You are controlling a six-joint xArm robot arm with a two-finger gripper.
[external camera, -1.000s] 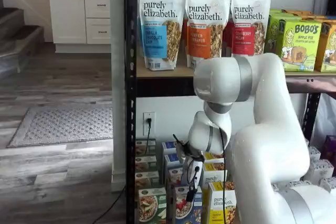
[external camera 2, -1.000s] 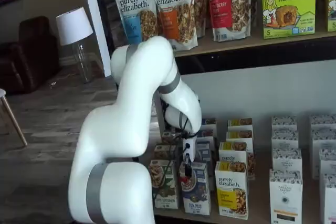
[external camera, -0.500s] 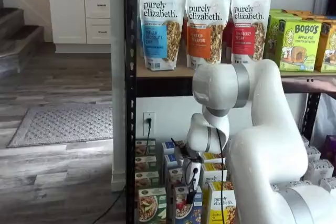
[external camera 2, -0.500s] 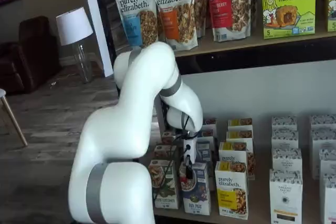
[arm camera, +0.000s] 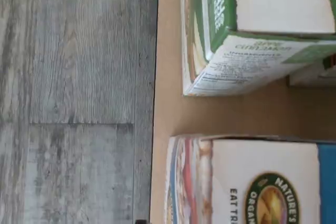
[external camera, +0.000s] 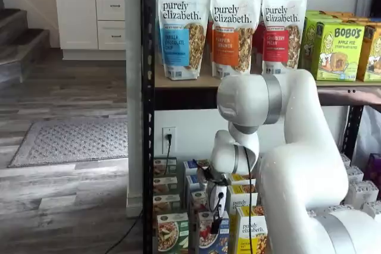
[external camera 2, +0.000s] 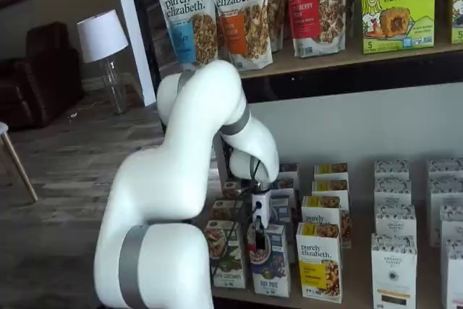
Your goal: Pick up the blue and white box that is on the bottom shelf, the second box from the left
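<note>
The blue and white box (external camera: 209,237) stands at the front of the bottom shelf (external camera 2: 340,302), white on top, dark blue below, with a pictured bowl; it also shows in a shelf view (external camera 2: 270,269). In the wrist view its white top with a round logo (arm camera: 252,182) sits at the deck's front edge. My gripper (external camera: 215,223) hangs straight above this box, black fingers pointing down at its top; it shows in both shelf views (external camera 2: 257,242). The fingers are side-on, so no gap shows. I cannot tell if they touch the box.
A green-fronted carton (external camera: 171,233) stands just left of the box and a yellow-fronted carton (external camera 2: 319,262) just right. More cartons stand in rows behind. White cartons (external camera 2: 394,269) fill the right side. Granola bags (external camera: 184,28) stand on the board above. A black rack post (external camera: 147,111) is at the left.
The arm's elbow shifted slightly left and the gripper edged down a little toward the top of the blue and white box. The boxes have not moved.
</note>
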